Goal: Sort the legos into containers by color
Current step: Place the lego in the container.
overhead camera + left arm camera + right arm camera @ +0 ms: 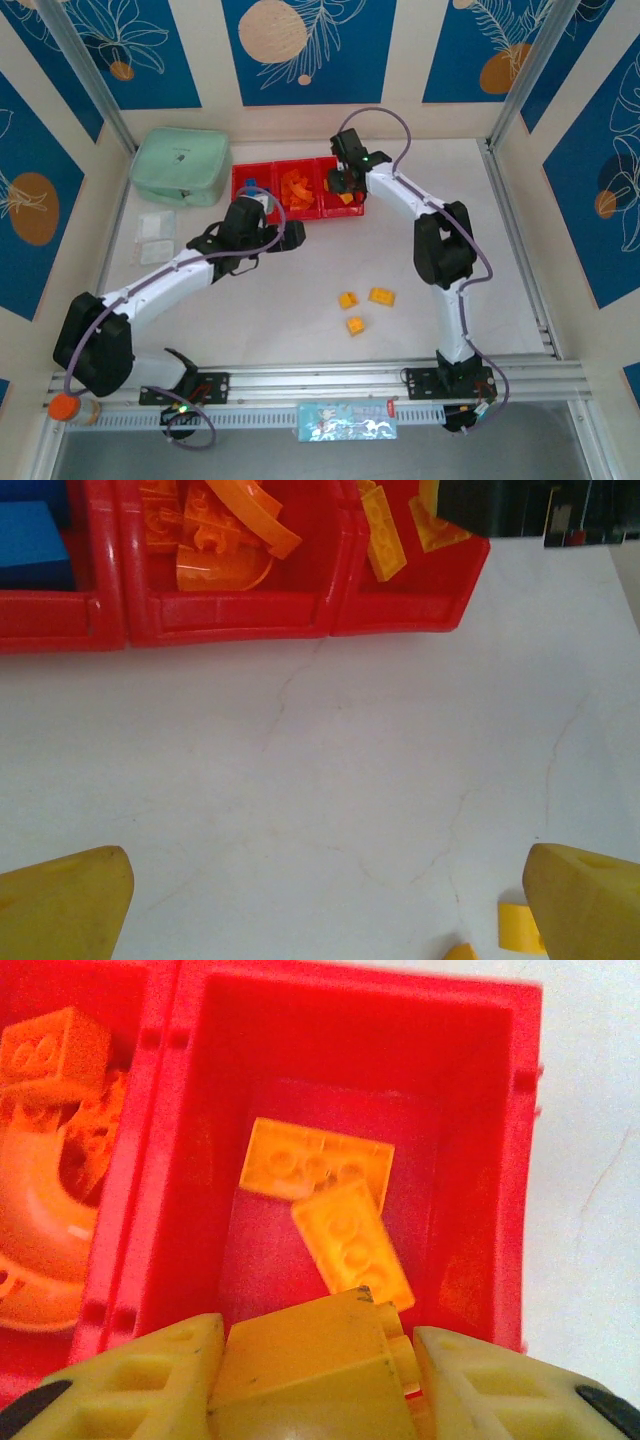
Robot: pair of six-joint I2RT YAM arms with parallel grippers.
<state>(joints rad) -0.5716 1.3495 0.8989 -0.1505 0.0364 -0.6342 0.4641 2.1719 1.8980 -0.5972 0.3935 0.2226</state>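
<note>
Yellow lego (300,1365) — clamped in right gripper (315,1345) over end container (350,995).

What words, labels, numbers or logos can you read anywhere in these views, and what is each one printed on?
No text can be read in any view.
Teal card on the front rail: printed, but too small to read.
Mint green pouch: small dark mark on top, too small to read.
Yellow bricks in the right-hand red bin: studs too blurred to show any lettering.
</note>
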